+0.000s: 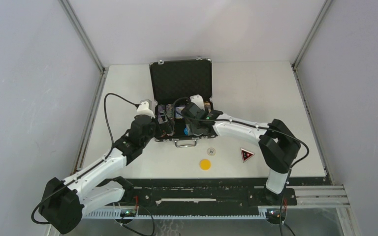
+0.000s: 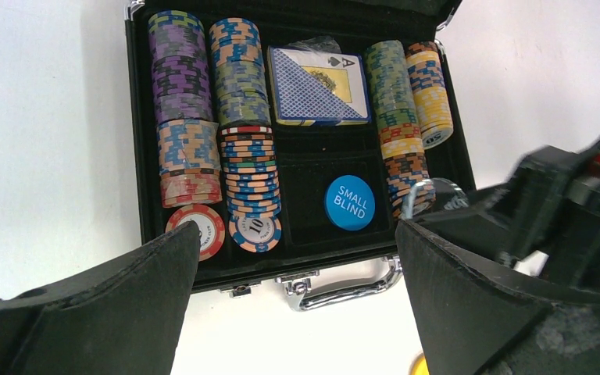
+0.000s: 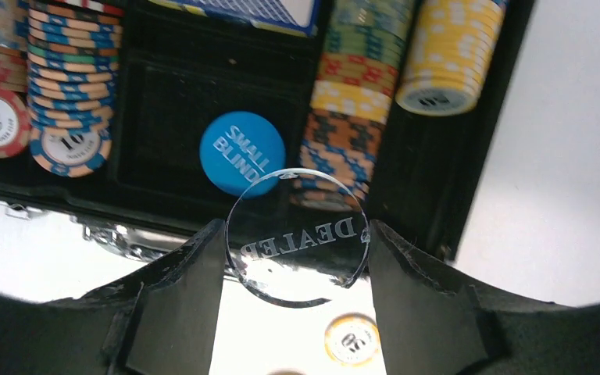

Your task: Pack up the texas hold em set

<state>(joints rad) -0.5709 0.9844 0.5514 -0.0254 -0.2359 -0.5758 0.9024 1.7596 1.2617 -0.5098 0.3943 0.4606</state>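
The black briefcase (image 1: 181, 81) lies open in the middle of the table, its lid standing up at the back. Inside are multicoloured chip stacks (image 2: 180, 94), a card deck (image 2: 316, 86) and a blue "SMALL BLIND" button (image 2: 349, 202). My right gripper (image 3: 295, 230) is shut on a clear round "DEALER" button (image 3: 301, 266), held on edge over the case's front rim beside the blue button (image 3: 241, 152). My left gripper (image 2: 297, 234) stands wide open and holds nothing, well above the chip stacks at the case's left side.
On the table in front of the case lie a yellow button (image 1: 205, 164), a pale chip with a yellow rim (image 1: 210, 152) and a red-black triangle token (image 1: 246, 155). Both arms meet over the case's front. Grey walls close in the table on three sides.
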